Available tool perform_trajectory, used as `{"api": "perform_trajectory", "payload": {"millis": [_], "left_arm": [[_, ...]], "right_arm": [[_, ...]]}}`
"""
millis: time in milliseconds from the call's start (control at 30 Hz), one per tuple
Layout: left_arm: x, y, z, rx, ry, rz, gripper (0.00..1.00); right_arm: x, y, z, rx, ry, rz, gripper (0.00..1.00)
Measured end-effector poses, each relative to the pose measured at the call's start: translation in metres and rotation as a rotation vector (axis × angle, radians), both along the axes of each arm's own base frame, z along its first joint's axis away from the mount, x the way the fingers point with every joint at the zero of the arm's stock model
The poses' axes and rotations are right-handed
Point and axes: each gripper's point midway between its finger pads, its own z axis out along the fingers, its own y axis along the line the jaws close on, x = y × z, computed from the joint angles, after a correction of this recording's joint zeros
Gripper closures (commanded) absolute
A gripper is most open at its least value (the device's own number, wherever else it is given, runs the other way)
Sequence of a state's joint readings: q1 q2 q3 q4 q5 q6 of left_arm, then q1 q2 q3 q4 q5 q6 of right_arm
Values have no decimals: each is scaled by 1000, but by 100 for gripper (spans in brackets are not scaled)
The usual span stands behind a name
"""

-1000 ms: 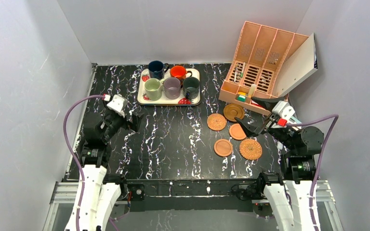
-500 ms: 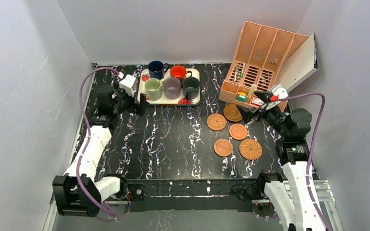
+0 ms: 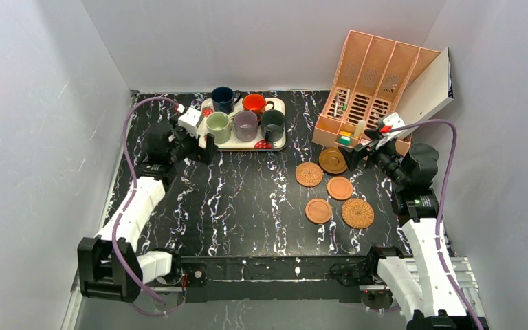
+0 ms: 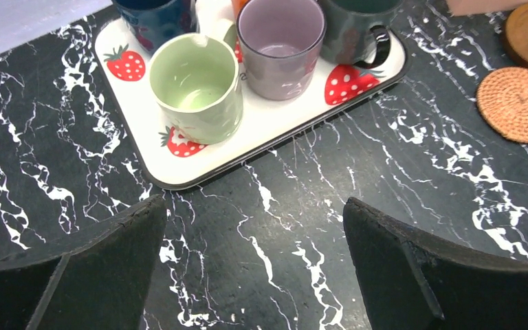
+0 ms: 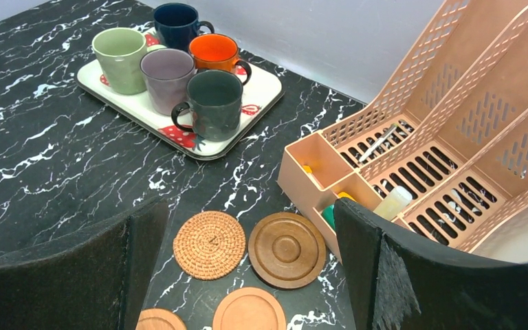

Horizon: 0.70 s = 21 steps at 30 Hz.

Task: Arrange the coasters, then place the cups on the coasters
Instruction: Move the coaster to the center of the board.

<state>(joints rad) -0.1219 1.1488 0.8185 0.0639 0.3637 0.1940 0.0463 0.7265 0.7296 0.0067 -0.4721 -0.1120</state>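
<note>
Black marble with white veins is covering the table [image 3: 247,199] you are working over. At far right a peach slotted organiser [image 3: 378,75] is leaning back, its top running out of the right wrist view. A white strawberry tray [image 4: 213,161] is sitting far centre.

Your left gripper [image 4: 251,213] is hovering wide and empty off the tray's near-left corner, having moved lower and closer to it. Your right gripper [image 5: 247,210], equally wide and empty, is hanging by the ringed brown coaster [image 3: 333,160], having shifted toward the organiser.

Upright on the tray are standing the navy cup [image 3: 224,98] and orange-red cup [image 3: 254,103], handles pointing right. In front of them are the pale green cup [image 3: 218,126] and mauve cup [image 3: 245,125], handles hard to make out, and the dark grey-green cup [image 3: 273,124], handle toward the near edge.

Lying flat right of centre with the ringed one are a wicker coaster [image 3: 309,174], a terracotta coaster [image 3: 339,188], a nearer terracotta coaster [image 3: 318,211] and a nearer wicker coaster [image 3: 357,213]. Every cup and coaster is lying where it was a second ago.
</note>
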Motion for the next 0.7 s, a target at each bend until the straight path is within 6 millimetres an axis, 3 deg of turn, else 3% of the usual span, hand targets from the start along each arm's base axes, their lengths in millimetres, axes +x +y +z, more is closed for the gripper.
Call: {"api": "perform_trajectory", "payload": {"millis": [300,700], "left_arm": [[22,2,-52,51,101,31,2],[25,9,-99,49,152,89,2]], "right_arm": [[0,-1,-2,-17,-1,-4,1],[0,0,-1,-19,-8,8,1]]}}
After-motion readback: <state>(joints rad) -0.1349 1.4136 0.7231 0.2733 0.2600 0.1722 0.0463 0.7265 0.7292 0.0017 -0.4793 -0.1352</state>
